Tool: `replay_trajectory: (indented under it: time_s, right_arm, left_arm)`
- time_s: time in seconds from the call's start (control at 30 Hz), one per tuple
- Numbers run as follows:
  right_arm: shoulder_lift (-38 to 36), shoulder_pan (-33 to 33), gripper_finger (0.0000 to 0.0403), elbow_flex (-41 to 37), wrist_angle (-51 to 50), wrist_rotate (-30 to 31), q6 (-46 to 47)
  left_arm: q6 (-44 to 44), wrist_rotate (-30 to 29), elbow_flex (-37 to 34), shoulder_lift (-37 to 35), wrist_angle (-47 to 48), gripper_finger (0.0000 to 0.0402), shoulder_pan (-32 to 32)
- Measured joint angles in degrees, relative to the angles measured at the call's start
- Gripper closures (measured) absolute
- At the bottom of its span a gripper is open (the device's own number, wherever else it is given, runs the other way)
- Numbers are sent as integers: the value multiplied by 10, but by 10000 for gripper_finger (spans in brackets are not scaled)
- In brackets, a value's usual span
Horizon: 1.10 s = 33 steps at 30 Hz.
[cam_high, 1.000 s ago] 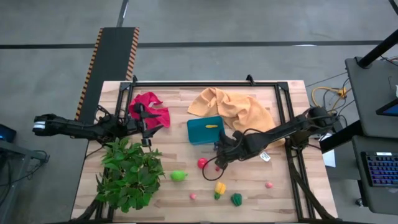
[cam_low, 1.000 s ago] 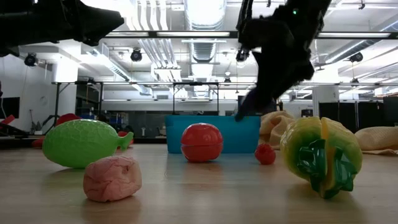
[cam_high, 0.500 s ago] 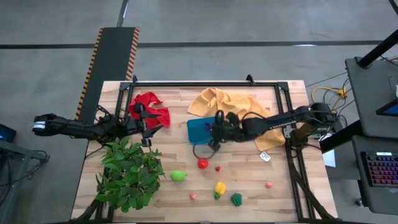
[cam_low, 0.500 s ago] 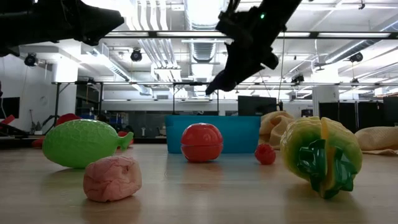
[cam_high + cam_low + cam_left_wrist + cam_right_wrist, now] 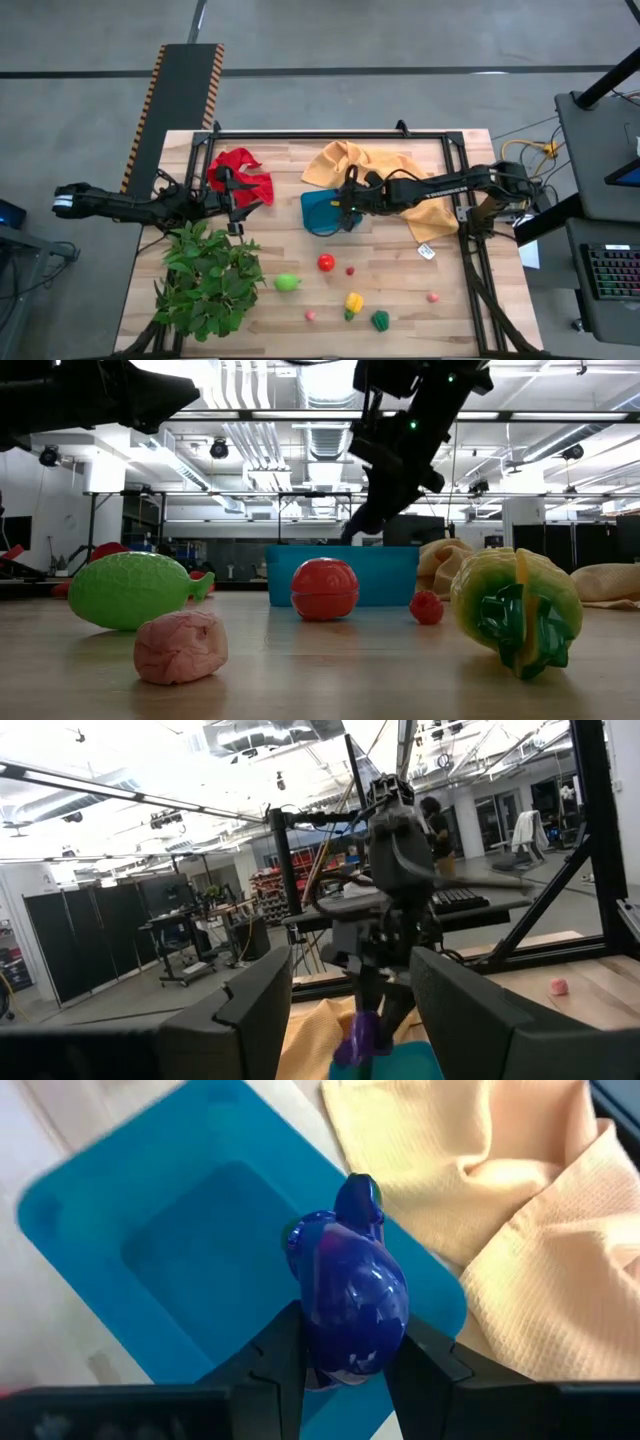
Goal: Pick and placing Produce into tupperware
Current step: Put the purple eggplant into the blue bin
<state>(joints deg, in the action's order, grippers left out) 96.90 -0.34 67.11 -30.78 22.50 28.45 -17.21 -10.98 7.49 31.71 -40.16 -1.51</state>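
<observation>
Moved since a second ago: right arm, up from the bench [image 5: 300, 160] near the red fruit [image 5: 326, 263] and over to the tupperware [image 5: 318, 211]. Now stretched out flat across the bench, right jaws [image 5: 345, 1342] hanging above the teal box, clenched on a purple fruit [image 5: 348, 1295] held over its open inside. Big leafy plant [image 5: 207, 280] at the near left. Left arm resting long and low by the red cloth [image 5: 240, 168], left jaws [image 5: 236, 203] part open. Yellow cloth [image 5: 370, 170] touching the box. Light green fruit [image 5: 287, 283], yellow fruit [image 5: 353, 303], dark green fruit [image 5: 380, 320], small pink bits on the bench.
</observation>
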Motion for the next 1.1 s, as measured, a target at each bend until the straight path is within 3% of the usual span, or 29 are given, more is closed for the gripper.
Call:
replay_trajectory:
  time_s: [0.7,1.1]
  right_arm:
    - [57,-28,293,-2,1,0,-21]
    - [57,-28,211,-2,1,0,-25]
  left_arm:
    - [0,0,0,1,1,212,0]
    - [0,0,-1,1,1,212,0]
